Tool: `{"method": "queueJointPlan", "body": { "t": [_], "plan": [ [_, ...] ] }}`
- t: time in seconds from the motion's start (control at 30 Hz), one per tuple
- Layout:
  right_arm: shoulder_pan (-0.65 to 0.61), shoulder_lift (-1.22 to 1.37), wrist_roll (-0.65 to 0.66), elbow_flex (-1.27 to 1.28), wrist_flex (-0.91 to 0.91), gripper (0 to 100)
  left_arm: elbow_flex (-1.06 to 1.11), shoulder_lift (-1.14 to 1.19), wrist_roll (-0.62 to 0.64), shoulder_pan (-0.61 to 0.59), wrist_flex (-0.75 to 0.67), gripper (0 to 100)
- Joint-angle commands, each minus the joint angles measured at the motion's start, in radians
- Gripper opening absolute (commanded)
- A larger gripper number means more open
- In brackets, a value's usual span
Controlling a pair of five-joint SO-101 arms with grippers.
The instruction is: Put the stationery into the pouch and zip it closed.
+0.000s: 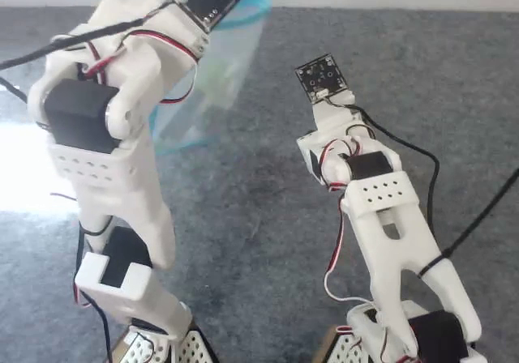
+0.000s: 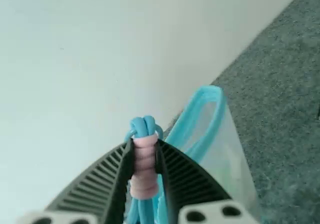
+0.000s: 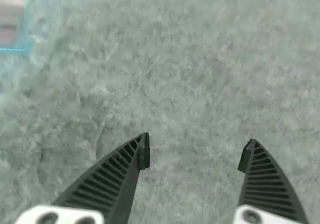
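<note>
Near the counter's (image 1: 268, 193) far edge, left pincer (image 2: 145, 146) clamps the pink tab (image 2: 144, 171) of the lifted pouch (image 1: 203, 87), right pincer (image 3: 195, 154) gapes over grey counter; loading looks done, zip closure cannot be confirmed.

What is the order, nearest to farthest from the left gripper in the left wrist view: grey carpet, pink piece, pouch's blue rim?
1. Pink piece, clamped between the left gripper's fingers.
2. Pouch's blue rim, arching just beyond the fingers.
3. Grey carpet, far behind that rim.
</note>
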Motion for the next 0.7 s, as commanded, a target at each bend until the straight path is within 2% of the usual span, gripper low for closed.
{"method": "queueJointPlan", "body": {
  "t": [0.0, 0.13, 0.27, 0.43, 0.57, 0.67],
  "plan": [
    [-0.008, -0.010, -0.021, -0.063, 0.008, 29.9, -0.050, -0.015, -0.012, 0.014, -0.002, 1],
    [-0.010, -0.119, -0.089, -0.052, 0.002, 30.0, -0.050, -0.017, -0.015, 0.008, 0.005, 1],
    [-0.010, -0.308, -0.149, 0.069, -0.039, 34.0, -0.045, -0.064, -0.127, 0.008, 0.021, 1],
    [-0.053, -0.572, -0.153, 0.183, -0.042, 36.6, -0.044, -0.115, -0.132, 0.008, 0.020, 1],
    [-0.220, -0.673, -0.175, 0.229, -0.019, 36.7, -0.044, -0.126, -0.118, 0.006, 0.018, 1],
    [-0.341, -0.679, -0.198, 0.230, -0.024, 36.6, -0.041, -0.117, -0.008, 0.002, 0.020, 1]
  ]
}}
